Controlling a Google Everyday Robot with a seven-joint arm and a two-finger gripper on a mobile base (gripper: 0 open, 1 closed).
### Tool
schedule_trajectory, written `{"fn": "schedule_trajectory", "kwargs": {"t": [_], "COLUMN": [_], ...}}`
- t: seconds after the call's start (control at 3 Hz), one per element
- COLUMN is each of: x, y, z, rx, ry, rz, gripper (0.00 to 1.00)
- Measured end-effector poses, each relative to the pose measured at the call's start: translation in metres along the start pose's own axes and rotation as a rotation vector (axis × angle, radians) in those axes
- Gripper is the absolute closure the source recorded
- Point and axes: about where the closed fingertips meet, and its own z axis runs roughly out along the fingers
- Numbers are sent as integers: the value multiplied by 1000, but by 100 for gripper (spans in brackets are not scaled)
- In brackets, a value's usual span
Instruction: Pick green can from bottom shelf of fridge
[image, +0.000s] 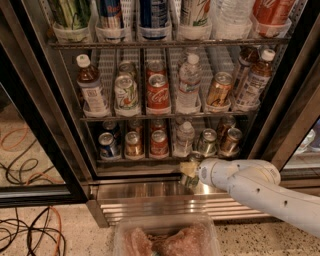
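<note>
The fridge stands open, its wire shelves full of drinks. On the bottom shelf the pale silvery-green can stands right of a small water bottle and left of a bronze-gold can. My gripper, at the end of the white arm that comes in from the right, is at the shelf's front edge. It is just below and slightly left of the green can, in front of the steel base.
Blue, gold and red cans fill the left lanes of the bottom shelf. Taller bottles and cans stand on the tier above. A ribbed steel base lies below. A clear tray is at the bottom, and cables lie on the floor at left.
</note>
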Motion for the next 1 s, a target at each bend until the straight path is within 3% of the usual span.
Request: {"fn": "schedule_trajectory", "kwargs": {"t": [1.0], "x": [80], "y": [52], "z": [-46], "rx": [-38], "ry": [223], "rz": [216], "gripper": [100]}}
